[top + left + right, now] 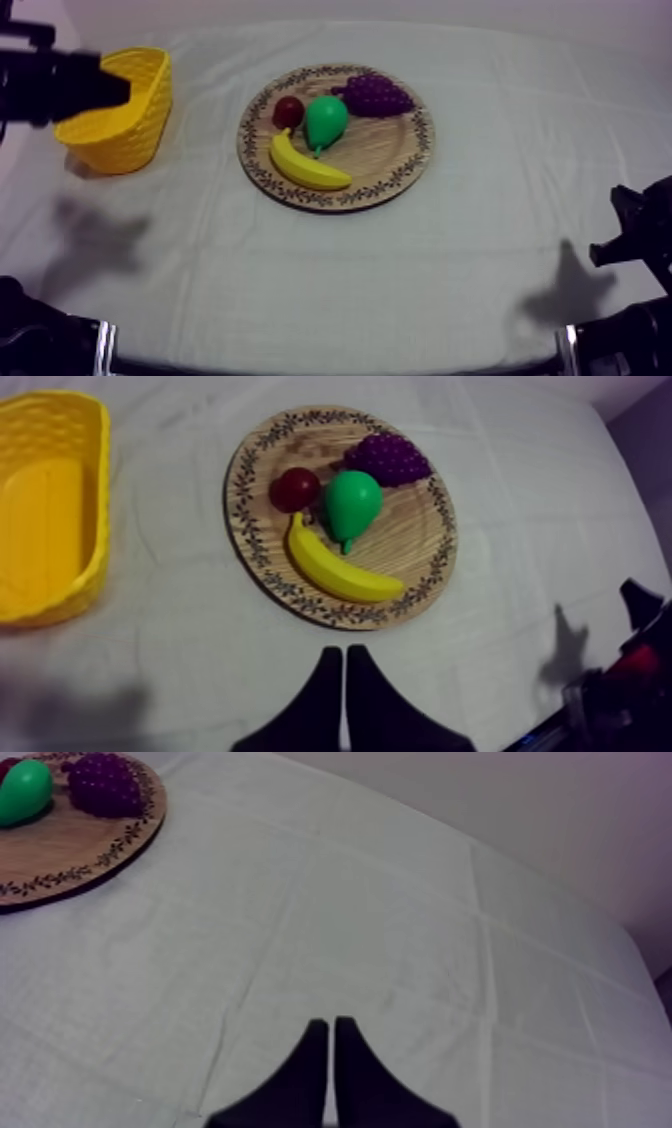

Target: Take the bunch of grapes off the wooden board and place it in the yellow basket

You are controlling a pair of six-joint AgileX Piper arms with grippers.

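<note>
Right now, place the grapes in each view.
Top view: grapes on the board's far rim, right of the pear.
Left wrist view: grapes on the board, beside the pear.
Right wrist view: grapes on the board, beside the pear.
Shared landmark: the pear.

The table (420, 270) is viewed in the top view from above its near edge, at a slant toward the far side, from well back, so that the whole cloth is taken in. The left wrist view is taken from high over the table, facing steeply down past the left gripper (343, 661). The wooden board (415, 536) and the yellow basket (50, 506) at the left are shared with the top view. The right wrist view is taken nearer the cloth at the right, past the right gripper (331, 1032), facing the far side. The board's right part, with the bunch of grapes (103, 784) and the pear (25, 790), is shared with both other views.
</note>
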